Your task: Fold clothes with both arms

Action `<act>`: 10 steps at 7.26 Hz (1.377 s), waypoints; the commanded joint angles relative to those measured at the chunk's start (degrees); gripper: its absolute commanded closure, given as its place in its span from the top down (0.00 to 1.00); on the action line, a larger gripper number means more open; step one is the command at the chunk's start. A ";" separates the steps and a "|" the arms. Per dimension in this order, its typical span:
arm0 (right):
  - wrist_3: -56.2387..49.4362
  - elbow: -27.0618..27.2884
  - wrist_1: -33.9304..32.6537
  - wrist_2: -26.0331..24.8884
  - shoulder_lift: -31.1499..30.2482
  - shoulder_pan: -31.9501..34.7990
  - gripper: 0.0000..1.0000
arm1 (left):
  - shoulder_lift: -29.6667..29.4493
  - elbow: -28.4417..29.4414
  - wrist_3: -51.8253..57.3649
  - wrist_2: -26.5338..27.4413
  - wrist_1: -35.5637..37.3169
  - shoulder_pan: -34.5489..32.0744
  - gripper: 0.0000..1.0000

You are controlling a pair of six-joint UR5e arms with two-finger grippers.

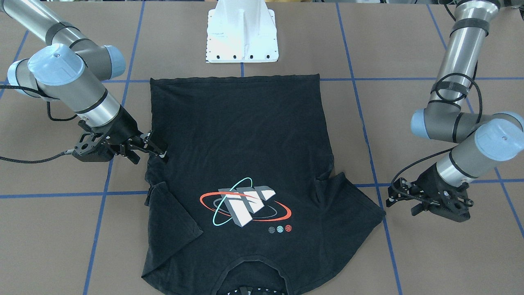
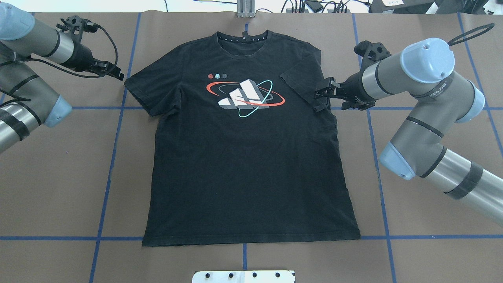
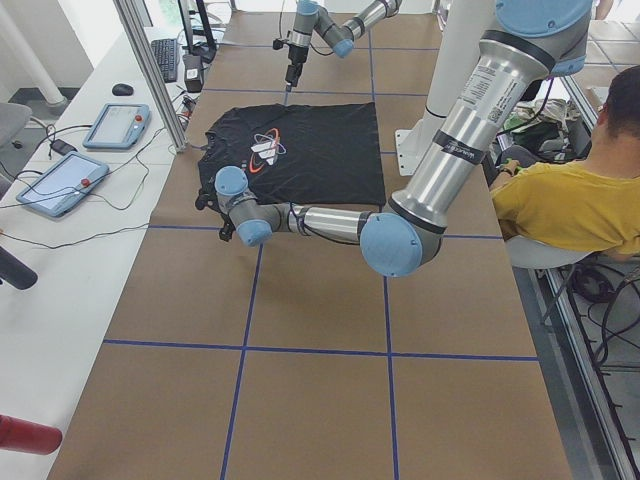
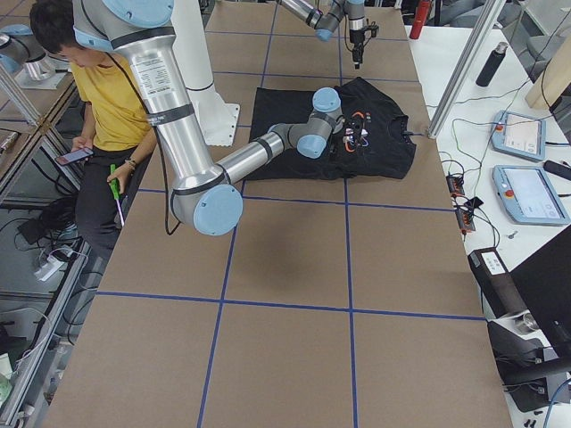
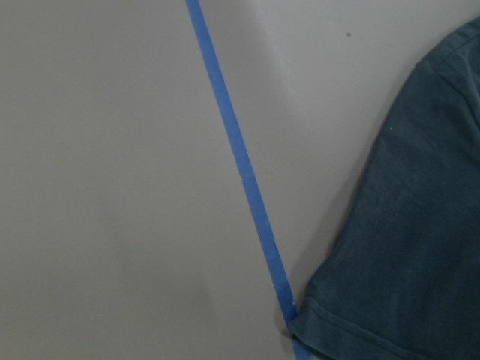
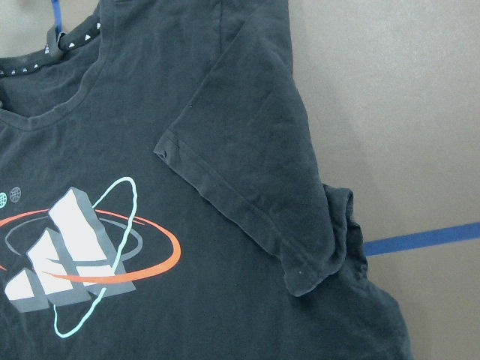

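Black short-sleeved T-shirt (image 2: 243, 165): flat, print up, frame centre on table (image 2: 432, 251). Right tool (image 2: 323, 95): released, at folded-in sleeve. Left tool (image 2: 116, 73): open, whether moving cannot tell, beside spread sleeve. You: pinch hems evenly, lift low.

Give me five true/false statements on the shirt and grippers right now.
1. The shirt lies graphic up. True.
2. Both sleeves lie spread flat. False: the right sleeve is folded in onto the body; only the left sleeve is spread.
3. The left gripper is on the left sleeve. False: it is off the shirt, beside that sleeve's tip.
4. The right gripper is at the shirt's edge by the folded sleeve. True.
5. The collar points at the base. False: the hem is nearest the base.
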 commanded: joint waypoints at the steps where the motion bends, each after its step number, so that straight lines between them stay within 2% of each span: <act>1: 0.00 -0.04 0.00 -0.68 -0.19 -0.11 1.00 | -2.05 3.01 -0.09 0.05 -1.53 1.33 0.69; 3: 0.00 -0.13 0.00 -1.03 -0.19 -0.37 1.00 | -3.27 5.55 -0.09 0.05 -2.50 2.12 0.62; 4: 0.00 -0.04 0.00 -1.64 -0.19 -0.46 1.00 | -3.36 5.56 -0.09 0.05 -2.60 2.12 0.55; 6: 0.00 -0.04 0.00 -1.65 -0.19 -0.55 1.00 | -3.45 5.83 -0.08 0.14 -2.60 2.56 0.49; 7: 0.00 -0.13 0.00 -1.65 -0.11 -0.63 1.00 | -3.45 5.83 0.00 0.14 -2.60 2.56 0.30; 8: 0.00 -0.13 0.00 -1.65 -0.02 -0.72 1.00 | -3.37 5.83 0.00 0.14 -2.60 2.48 0.04; 9: 0.00 -0.22 0.00 -1.65 0.07 -0.72 1.00 | -3.71 4.87 -0.26 -0.04 -2.60 2.21 0.00; 10: 0.00 -0.13 0.00 -1.65 0.16 -0.72 1.00 | -4.15 1.81 -2.70 -0.47 -2.42 1.69 0.00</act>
